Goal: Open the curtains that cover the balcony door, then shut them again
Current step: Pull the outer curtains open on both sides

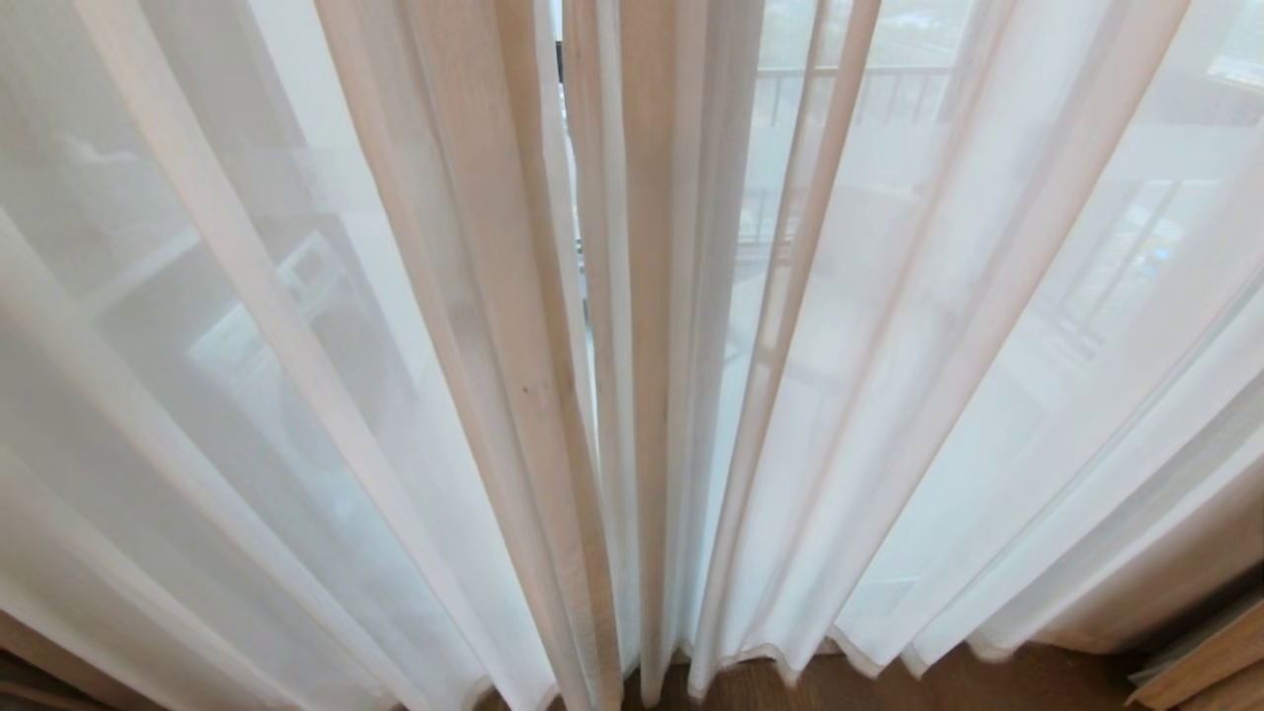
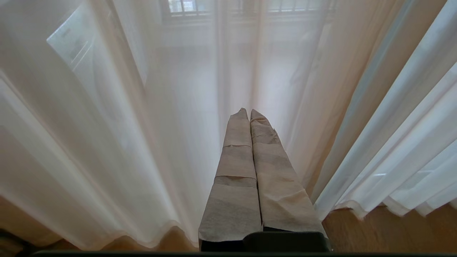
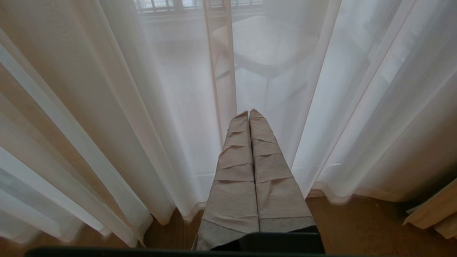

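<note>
Straight ahead across the whole head view: sheer white curtains (image 1: 889, 395) drawn shut, hanging in long pleats to the wood floor (image 1: 889, 686), the two panels meeting at centre with a thin slit between them. Behind the fabric, dimly visible: a dark-barred railing (image 1: 869, 94). Balcony door itself veiled, not clearly made out. Left gripper (image 2: 249, 113) low near the floor, paper-wrapped fingers pressed together, empty, pointing at the sheer. Right gripper (image 3: 249, 114) likewise low, fingers together, gripping nothing. At far right, a beige drape edge (image 3: 433, 210).
</note>
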